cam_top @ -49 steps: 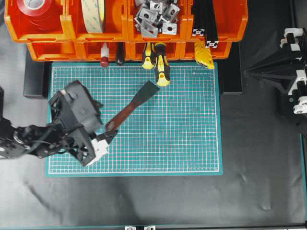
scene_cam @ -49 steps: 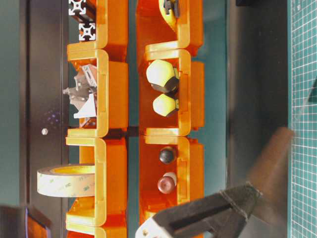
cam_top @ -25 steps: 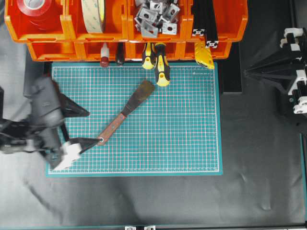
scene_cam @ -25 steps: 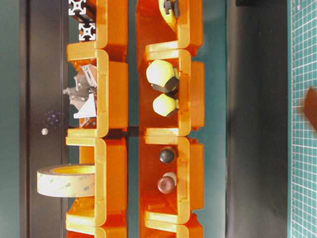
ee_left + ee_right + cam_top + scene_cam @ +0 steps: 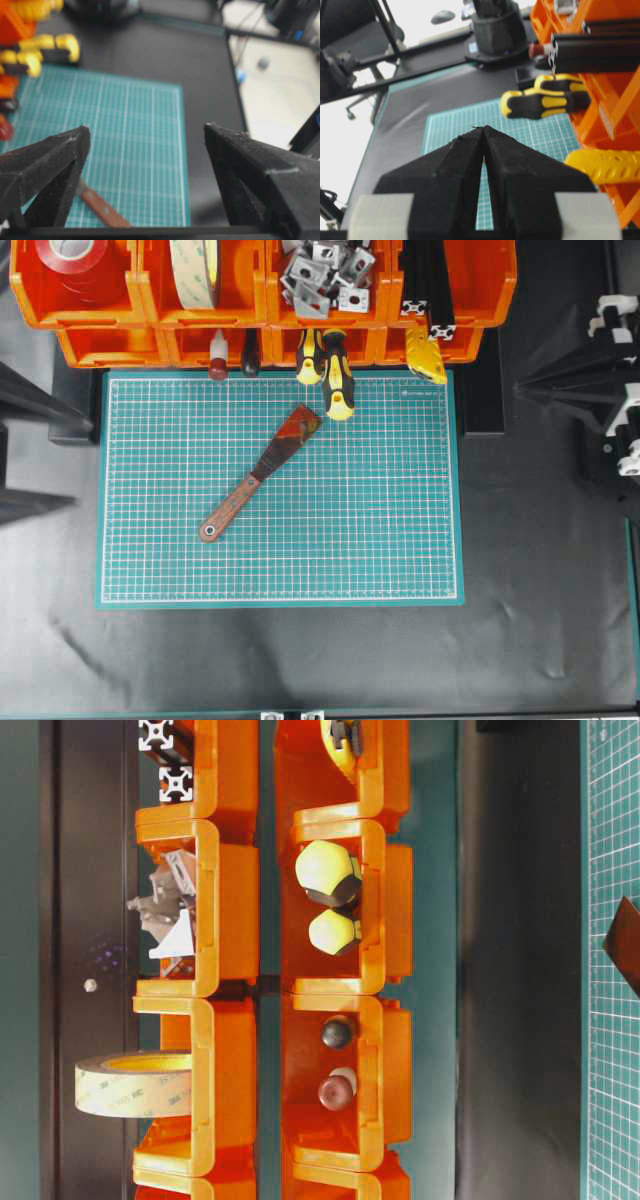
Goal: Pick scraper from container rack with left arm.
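A black bench [image 5: 300,660] carries a green cutting mat [image 5: 400,540] marked with a white grid. Along the mat's far edge stands the orange container rack [image 5: 120,310], two rows of joined bins. Its bins hold tape rolls [image 5: 195,270], metal brackets [image 5: 325,275], black rails [image 5: 425,280] and two yellow-and-black screwdrivers [image 5: 335,375], whose handles reach out over the mat.

The scraper [image 5: 258,474] lies flat on the mat, outside the rack, set diagonally. Its dark blade points toward the screwdrivers, just short of them, and its wooden handle points to the mat's near left.

The left gripper [image 5: 145,137] is spread wide and empty, off to the left of the mat, apart from the scraper. The right gripper [image 5: 483,131] is pressed together at the right, holding nothing.
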Controlling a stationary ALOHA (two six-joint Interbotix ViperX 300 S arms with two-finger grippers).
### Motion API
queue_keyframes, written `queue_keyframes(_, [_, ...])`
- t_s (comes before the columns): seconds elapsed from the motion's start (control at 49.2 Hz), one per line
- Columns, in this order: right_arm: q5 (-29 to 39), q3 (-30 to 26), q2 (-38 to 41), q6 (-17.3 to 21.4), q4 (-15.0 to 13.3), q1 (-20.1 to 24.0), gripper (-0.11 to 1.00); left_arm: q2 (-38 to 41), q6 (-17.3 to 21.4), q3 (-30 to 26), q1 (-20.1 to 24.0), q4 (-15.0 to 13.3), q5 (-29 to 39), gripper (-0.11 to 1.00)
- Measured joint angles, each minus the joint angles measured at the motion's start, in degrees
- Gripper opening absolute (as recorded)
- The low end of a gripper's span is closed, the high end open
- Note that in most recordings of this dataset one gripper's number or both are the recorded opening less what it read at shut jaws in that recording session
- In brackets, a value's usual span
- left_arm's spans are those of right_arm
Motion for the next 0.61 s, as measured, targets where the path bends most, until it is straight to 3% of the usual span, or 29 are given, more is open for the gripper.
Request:
queue_keyframes(0.305, [0.7,-0.4,-1.0,0.0,0.0,0.0,0.01,-11.7,1.2,3.3,1.1,-0.1,0.4,0.88])
queue_keyframes(0.61, [2.4,-0.5,-1.2,0.0,0.0,0.0,0.01,-15.3,1.1,4.7,2.1,-0.1,0.8,0.88])
